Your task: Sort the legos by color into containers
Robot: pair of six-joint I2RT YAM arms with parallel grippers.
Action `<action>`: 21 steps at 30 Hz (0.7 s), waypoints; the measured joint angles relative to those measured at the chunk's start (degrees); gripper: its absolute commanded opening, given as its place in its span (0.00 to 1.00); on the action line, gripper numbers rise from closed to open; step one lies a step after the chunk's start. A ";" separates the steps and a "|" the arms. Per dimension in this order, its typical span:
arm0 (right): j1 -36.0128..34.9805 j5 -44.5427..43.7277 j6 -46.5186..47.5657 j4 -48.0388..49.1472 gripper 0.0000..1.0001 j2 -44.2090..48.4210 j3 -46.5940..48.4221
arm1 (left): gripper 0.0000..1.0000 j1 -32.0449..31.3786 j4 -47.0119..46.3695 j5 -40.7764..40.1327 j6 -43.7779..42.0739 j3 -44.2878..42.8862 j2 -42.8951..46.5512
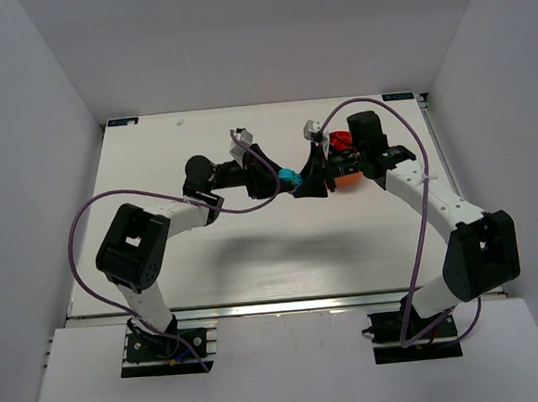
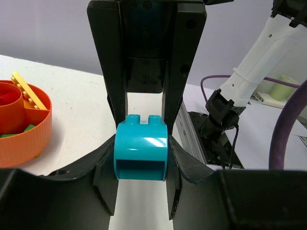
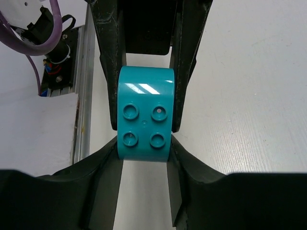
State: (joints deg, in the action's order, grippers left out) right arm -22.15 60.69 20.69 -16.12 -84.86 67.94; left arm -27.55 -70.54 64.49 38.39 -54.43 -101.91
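Glossy teal lego [image 3: 145, 120] held off the white bench [image 1: 255, 258], clamped by left hand [image 2: 141, 155] and right hand [image 3: 144, 146] together.
One side rounded; four round studs facing the right wrist view, hollow underside facing the left wrist view; matte black jaws of both hands pressed on its flanks. Seen from the left wrist: ribbed orange bowl [image 2: 29, 139], yellow lego [image 2: 29, 91] slanting over a divider, green lego [image 2: 29, 128] low in a compartment, red in the centre cup [image 2: 12, 112].
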 measured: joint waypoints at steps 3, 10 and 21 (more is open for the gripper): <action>0.02 -0.57 -0.55 0.04 0.00 0.02 0.00 | 0.69 0.02 0.24 -0.24 -0.20 0.00 0.00; 1.49 -5.75 0.57 -0.61 0.00 0.42 0.00 | 0.98 0.26 1.18 -1.81 -0.15 1.18 0.50; 9.18 -26.56 7.54 -11.17 0.00 1.70 6.47 | 0.98 4.87 33.73 -24.37 -16.22 0.72 19.10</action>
State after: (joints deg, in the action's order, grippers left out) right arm -12.97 34.13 28.23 -27.29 -83.15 74.41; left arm -22.68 -36.82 40.12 22.17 -53.71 -82.81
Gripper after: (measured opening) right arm 0.432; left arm 0.980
